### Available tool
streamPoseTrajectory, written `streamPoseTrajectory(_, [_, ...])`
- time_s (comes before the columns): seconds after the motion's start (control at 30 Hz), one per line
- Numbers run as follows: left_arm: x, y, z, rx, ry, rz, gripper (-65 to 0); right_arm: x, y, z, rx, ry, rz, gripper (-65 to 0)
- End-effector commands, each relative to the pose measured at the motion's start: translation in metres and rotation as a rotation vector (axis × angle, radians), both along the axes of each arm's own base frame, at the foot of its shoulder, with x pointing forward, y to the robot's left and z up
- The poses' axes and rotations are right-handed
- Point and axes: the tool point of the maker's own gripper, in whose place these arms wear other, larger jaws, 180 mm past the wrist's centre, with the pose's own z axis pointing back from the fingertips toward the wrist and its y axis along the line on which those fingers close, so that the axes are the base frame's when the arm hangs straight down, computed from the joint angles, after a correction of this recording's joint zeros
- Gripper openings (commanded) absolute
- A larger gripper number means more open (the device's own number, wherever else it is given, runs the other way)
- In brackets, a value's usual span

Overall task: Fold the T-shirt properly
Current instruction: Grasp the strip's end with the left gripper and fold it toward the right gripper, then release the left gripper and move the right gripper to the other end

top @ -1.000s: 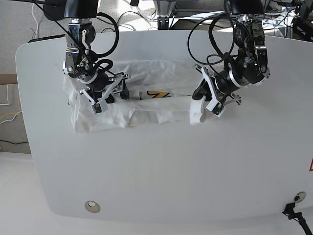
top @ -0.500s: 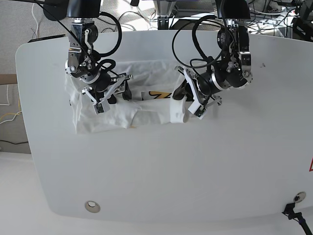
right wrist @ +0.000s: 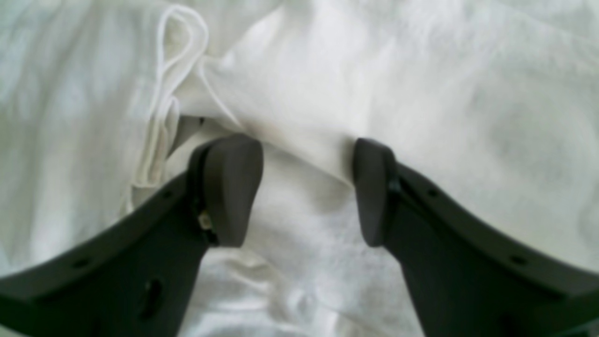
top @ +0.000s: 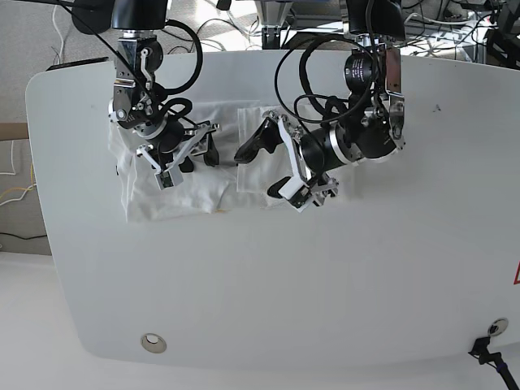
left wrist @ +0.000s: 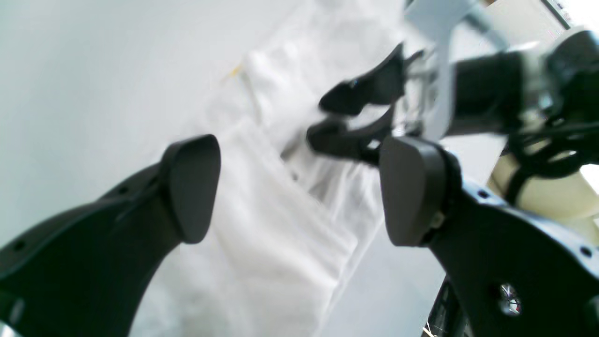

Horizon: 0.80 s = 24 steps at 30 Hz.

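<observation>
Rightward swings the left gripper (top: 272, 166) since a second ago, jaws now spread and empty over the T-shirt (top: 175, 191) bunched at table (top: 325, 284) right; right gripper (top: 183, 154), nearer, open astride a ridge.

Lab: white table (top: 268, 284); loose cables (top: 244, 36)
</observation>
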Motion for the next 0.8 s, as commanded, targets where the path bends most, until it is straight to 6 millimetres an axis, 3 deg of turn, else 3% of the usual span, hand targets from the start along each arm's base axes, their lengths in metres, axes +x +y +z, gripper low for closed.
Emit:
streamPoseTrajectory(0.0, [0.008, 0.010, 0.013, 0.009, -0.053, 0.006, -14.8, 0.004, 0.000, 0.005, -0.002, -0.015, 0.007, -30.8])
streamPoseTrajectory(0.17, [0.027, 0.087, -0.019, 0.230, -0.051, 0.117, -14.8, 0.005, 0.000, 0.006, 0.003, -0.017, 0.006, -30.8])
streamPoseTrajectory(0.27, [0.024, 0.119, -0.044, 0.345, -0.021, 0.134, -15.5, 0.005, 0.000, 0.008, 0.004, -0.022, 0.006, -30.8])
streamPoseTrajectory(0.33, [0.025, 0.128, -0.051, 0.357, -0.032, 0.147, -21.6, 0.006, 0.001, 0.009, 0.007, -0.023, 0.006, -30.8])
streamPoseTrajectory(0.4, [0.021, 0.132, -0.060, 0.356, -0.028, 0.156, -33.9, 0.006, 0.001, 0.009, 0.006, -0.025, 0.006, -30.8])
streamPoseTrajectory(0.53, [0.022, 0.139, -0.073, 0.406, -0.031, 0.172, -65.0, 0.010, 0.002, 0.021, 0.003, -0.060, 0.010, -31.1])
streamPoseTrajectory(0.7, [0.025, 0.138, -0.077, 0.448, -0.070, 0.190, -65.0, 0.017, 0.004, 0.044, -0.009, -0.125, 0.019, -46.0])
streamPoseTrajectory(0.77, [0.024, 0.141, -0.088, 0.467, -0.048, 0.186, -65.0, 0.021, 0.004, 0.058, -0.017, -0.167, 0.022, -49.7])
